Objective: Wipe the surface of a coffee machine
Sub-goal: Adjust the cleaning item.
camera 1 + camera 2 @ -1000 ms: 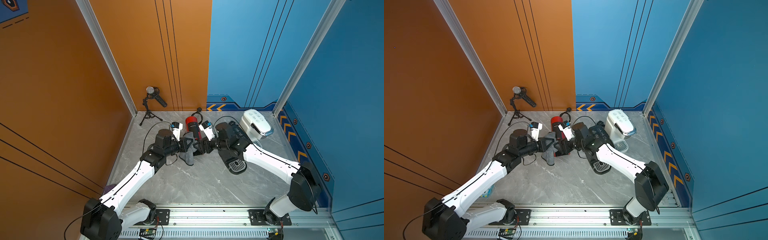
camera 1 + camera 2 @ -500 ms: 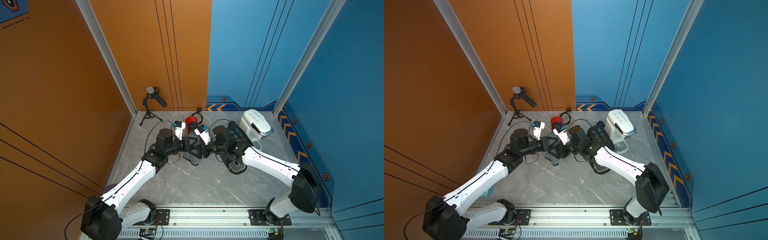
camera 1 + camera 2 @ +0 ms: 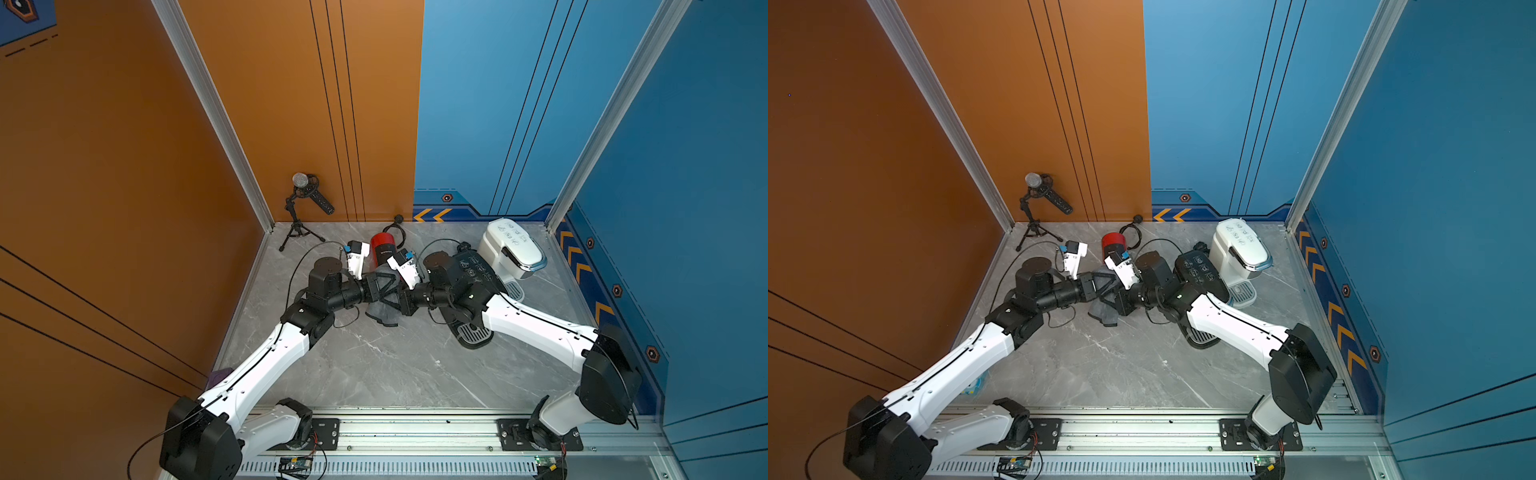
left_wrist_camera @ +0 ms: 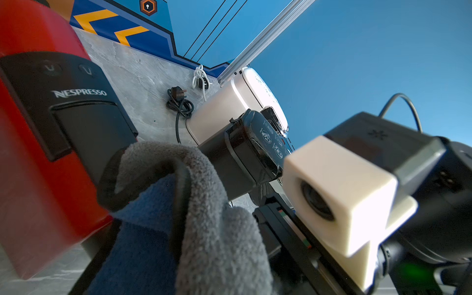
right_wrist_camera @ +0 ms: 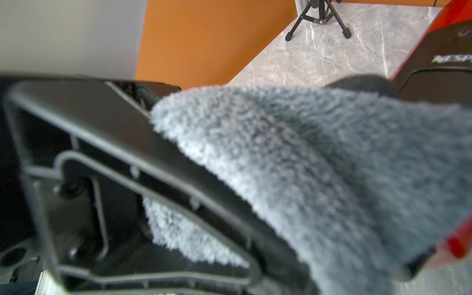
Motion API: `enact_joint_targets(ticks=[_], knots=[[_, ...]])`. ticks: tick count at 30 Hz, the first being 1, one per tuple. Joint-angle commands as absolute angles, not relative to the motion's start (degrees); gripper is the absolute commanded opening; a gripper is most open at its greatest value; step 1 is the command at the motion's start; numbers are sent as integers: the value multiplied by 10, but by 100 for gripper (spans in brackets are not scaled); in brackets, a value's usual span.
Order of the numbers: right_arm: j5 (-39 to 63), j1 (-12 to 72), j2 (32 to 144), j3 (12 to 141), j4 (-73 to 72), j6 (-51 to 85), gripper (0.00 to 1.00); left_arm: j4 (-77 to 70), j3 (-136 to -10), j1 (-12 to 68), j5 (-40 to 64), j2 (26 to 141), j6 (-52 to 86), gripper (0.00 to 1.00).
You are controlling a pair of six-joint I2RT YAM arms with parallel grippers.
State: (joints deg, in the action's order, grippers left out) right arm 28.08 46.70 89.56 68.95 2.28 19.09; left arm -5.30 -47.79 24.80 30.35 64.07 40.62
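Top views both show the worktop point(image 3: 395, 374) boxed in, with orange walls point(image 3: 124, 166) on the left, blue walls point(image 3: 685, 166) on the right and a rail point(image 3: 415, 432) along the near edge. The near half lies bare. The far half is crowded: a mic stand point(image 3: 301, 232) in the far left corner, the red machine point(image 3: 382, 249) at mid-back, the black machine point(image 3: 476, 268) to its right, partly behind the right arm, and the white machine point(image 3: 511, 245) in the far right corner. Both arms reach in and meet just in front of the red machine. The left tool point(image 3: 386, 288) is clenched on the grey cloth point(image 3: 380, 313), which hangs below it. The right tool point(image 3: 397, 297) is closed on the same cloth, tip to tip with the left. In the left wrist view the cloth shows a fluffy grey face and a blue one, folded over a finger point(image 4: 182, 204), just beside the red machine's black Nespresso front. I cannot tell whether they touch.
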Motion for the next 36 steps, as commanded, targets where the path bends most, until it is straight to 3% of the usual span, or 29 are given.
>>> enact_joint_targets(ticks=[1, 10, 22, 25, 32, 36], knots=[[263, 476, 867, 674, -28, 187, 6, -60, -464, 251, 349, 631, 421, 0], [259, 476, 843, 650, -35, 193, 0, -60, -463, 250, 348, 630, 424, 0], [246, 474, 812, 618, -43, 201, 0, -60, -475, 244, 356, 650, 420, 2], [242, 473, 807, 610, -30, 200, 0, -60, -475, 236, 352, 658, 420, 22], [215, 473, 815, 554, -11, 215, 0, -60, -457, 180, 359, 654, 420, 52], [205, 487, 845, 536, -7, 229, 0, -60, -441, 131, 362, 647, 423, 54]])
